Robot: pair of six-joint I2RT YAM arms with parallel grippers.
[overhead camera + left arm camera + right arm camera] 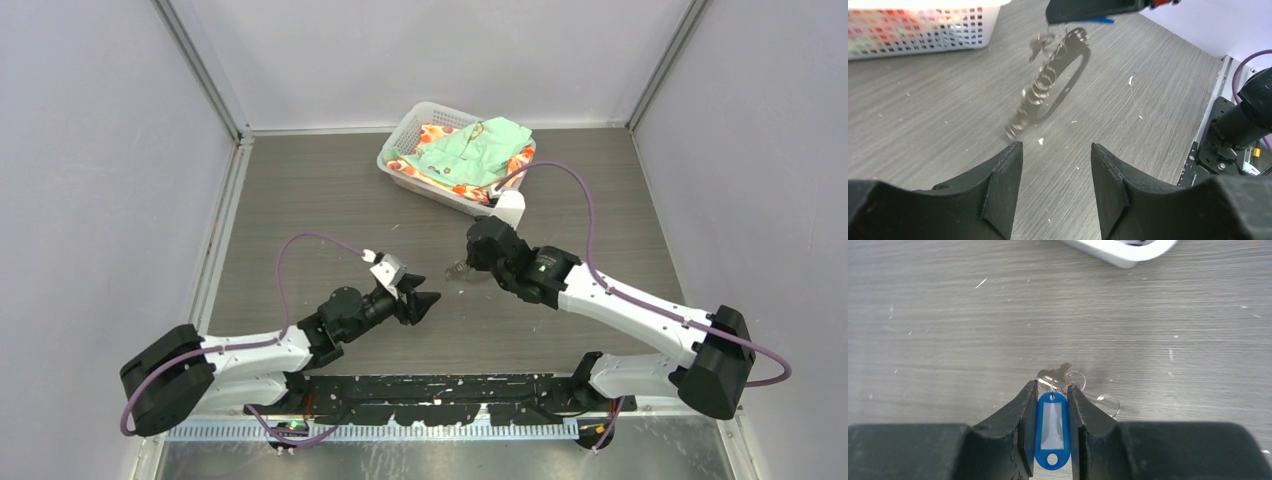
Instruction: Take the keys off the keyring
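Observation:
My right gripper (1052,390) is shut on a blue plastic tag (1051,430) with a white label, the head of the keyring. A silvery key (1055,374) and linked rings (1076,380) hang from the tag just past the fingertips, above the table. In the top view the bunch (458,268) dangles at mid-table under the right gripper (472,258). My left gripper (424,300) is open and empty, just left of the bunch. In its wrist view the open left gripper (1055,147) faces the hanging chain of rings (1040,85) and a key (1037,46); the chain's lowest ring is near the left fingertip.
A white mesh basket (400,150) with green and patterned cloth stands at the back centre, also in the left wrist view (913,30). Pale specks of debris (1041,141) lie on the grey wood-grain table (300,200). Grey walls close in the sides and back.

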